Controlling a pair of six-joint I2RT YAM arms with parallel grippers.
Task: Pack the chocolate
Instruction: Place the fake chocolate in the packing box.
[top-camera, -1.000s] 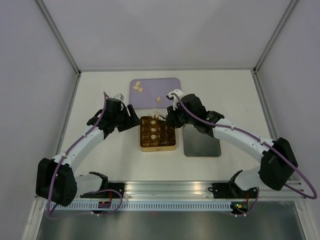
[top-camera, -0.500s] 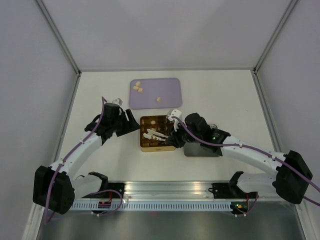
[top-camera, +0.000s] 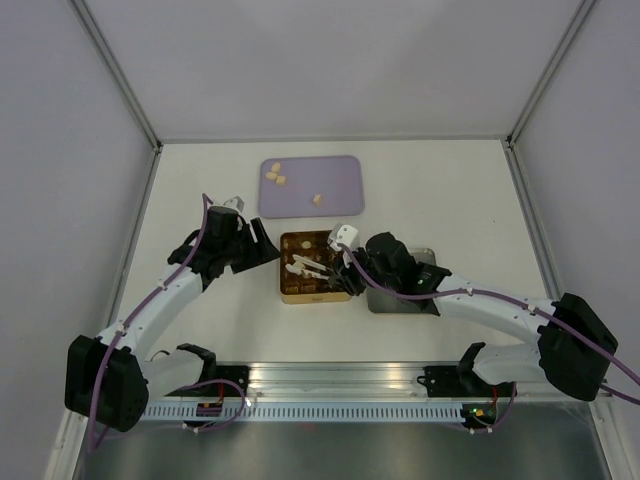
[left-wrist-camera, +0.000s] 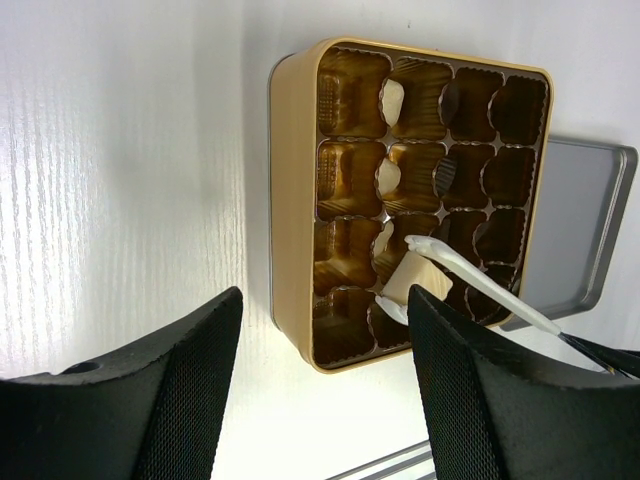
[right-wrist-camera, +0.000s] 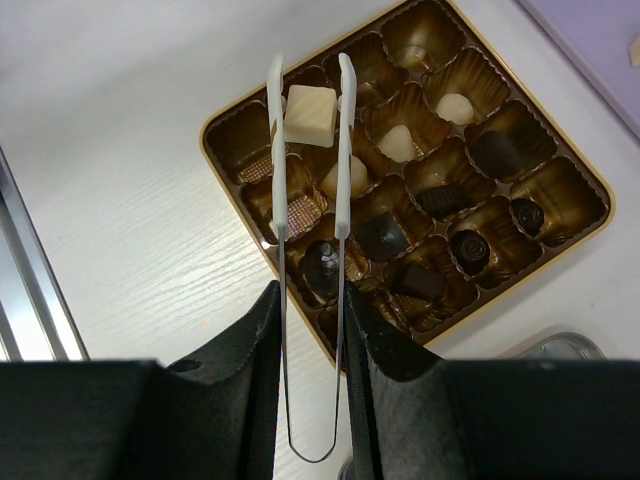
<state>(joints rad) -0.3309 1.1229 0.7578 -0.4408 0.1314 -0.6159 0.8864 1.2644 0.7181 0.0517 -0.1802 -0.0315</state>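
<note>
white table with a purple tray at the back, four cream bits of chocolate lying on it. the gold tin sits just in front of the tray, a bunch of its cells holding cream and dark pieces. left gripper hangs just left of the tin, jaws wide apart, nothing in them. right gripper is clamped on the tweezers, their tips pinching one cream cube over the tin's left side.
</note>
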